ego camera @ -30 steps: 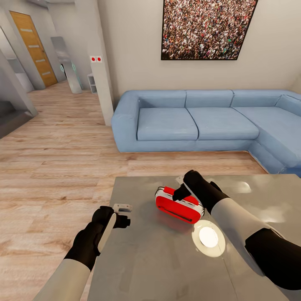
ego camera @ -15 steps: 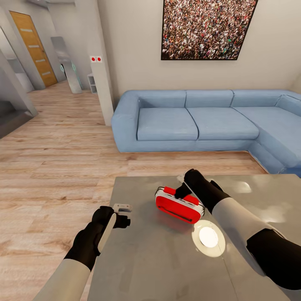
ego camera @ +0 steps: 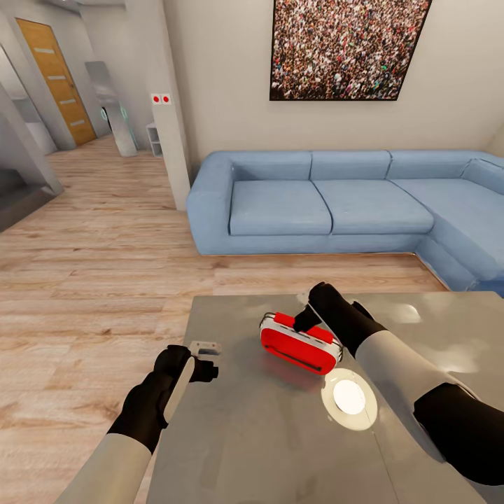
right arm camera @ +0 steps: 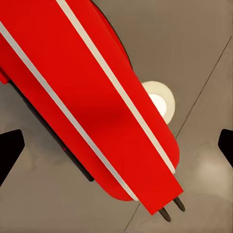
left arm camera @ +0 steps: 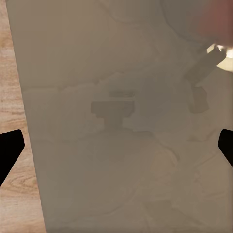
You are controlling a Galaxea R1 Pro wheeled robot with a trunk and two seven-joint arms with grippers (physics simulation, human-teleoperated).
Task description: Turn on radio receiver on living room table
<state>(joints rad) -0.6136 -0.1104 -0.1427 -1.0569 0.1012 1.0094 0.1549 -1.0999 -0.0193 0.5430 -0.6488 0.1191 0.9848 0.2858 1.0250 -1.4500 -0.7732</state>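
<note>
The red and white radio receiver (ego camera: 299,344) lies on the glossy grey table (ego camera: 231,420), toward its far side. My right gripper (ego camera: 305,316) hovers right above the radio's top edge, open; whether it touches I cannot tell. In the right wrist view the red body with white stripes (right arm camera: 97,116) lies between the widely spread fingertips (right arm camera: 9,151), over the table (right arm camera: 53,208). My left gripper (ego camera: 208,358) is open over the table's left edge, well left of the radio. In the left wrist view its fingertips (left arm camera: 9,151) frame bare table (left arm camera: 97,73).
A blue L-shaped sofa (ego camera: 336,203) stands beyond the table, under a framed crowd picture (ego camera: 346,49). A bright round lamp reflection (ego camera: 348,397) shines on the top near my right forearm. Light wood floor (ego camera: 91,280) stretches left toward a hallway with a wooden door (ego camera: 56,80).
My right gripper has edged slightly away from me over the radio's top. The left arm and the radio have not moved.
</note>
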